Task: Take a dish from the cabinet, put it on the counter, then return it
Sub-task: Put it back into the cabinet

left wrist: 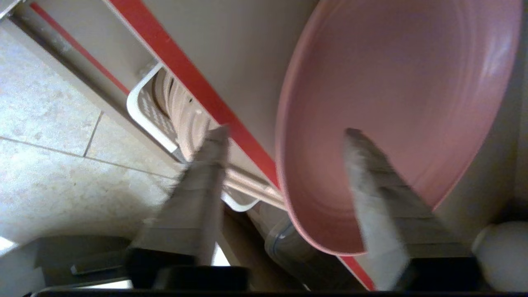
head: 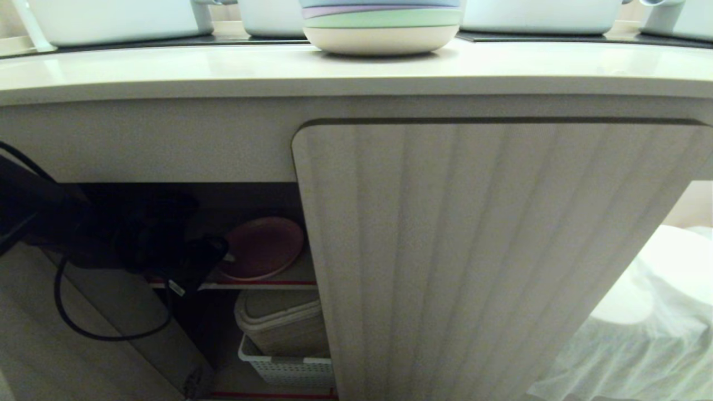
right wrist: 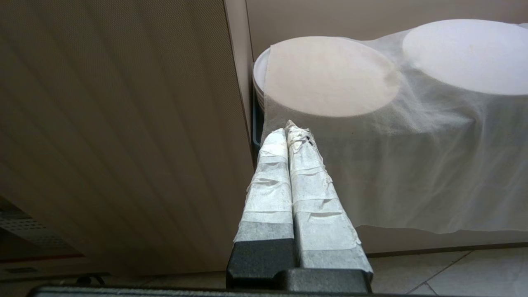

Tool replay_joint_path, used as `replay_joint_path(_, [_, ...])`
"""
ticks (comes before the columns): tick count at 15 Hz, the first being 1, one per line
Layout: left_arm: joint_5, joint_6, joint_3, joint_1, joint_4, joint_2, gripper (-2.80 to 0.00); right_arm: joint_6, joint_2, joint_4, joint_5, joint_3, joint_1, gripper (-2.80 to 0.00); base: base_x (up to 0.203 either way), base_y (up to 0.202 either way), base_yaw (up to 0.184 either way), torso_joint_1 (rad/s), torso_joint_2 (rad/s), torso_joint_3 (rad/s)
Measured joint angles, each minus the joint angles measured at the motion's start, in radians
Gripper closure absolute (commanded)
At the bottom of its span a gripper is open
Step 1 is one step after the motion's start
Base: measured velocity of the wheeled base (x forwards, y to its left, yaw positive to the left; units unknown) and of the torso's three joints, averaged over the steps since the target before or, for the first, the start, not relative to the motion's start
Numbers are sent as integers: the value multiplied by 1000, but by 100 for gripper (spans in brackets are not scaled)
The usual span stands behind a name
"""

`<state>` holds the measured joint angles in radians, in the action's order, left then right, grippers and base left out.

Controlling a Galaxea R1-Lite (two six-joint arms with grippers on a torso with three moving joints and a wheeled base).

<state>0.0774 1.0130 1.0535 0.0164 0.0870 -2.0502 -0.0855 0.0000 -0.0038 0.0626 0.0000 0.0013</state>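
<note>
Your pink plate (left wrist: 396, 95), round, shallow, low-rimmed, smooth and plain, lying on the cabinet's (head: 490, 250) upper shelf (head: 267, 283), your left gripper (left wrist: 284, 136) spread apart straddling its rim, gripping nothing, right gripper (right wrist: 291, 134) closed, empty, beside the cabinet door.

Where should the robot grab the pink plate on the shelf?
Probably the near rim of the pink plate, reached from the cabinet's open front. It lies flat on the shelf, its low rim overhanging the red edge, so one jaw can slip under and one over, as the left gripper's open jaws straddle it.
</note>
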Motion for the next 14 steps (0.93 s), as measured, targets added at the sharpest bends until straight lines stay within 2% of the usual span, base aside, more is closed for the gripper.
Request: replay_joint_path(14, [-45, -8, -17, 2, 1, 25, -280, 0, 0, 0, 0, 0, 0, 0, 0, 0, 0, 0, 0, 0])
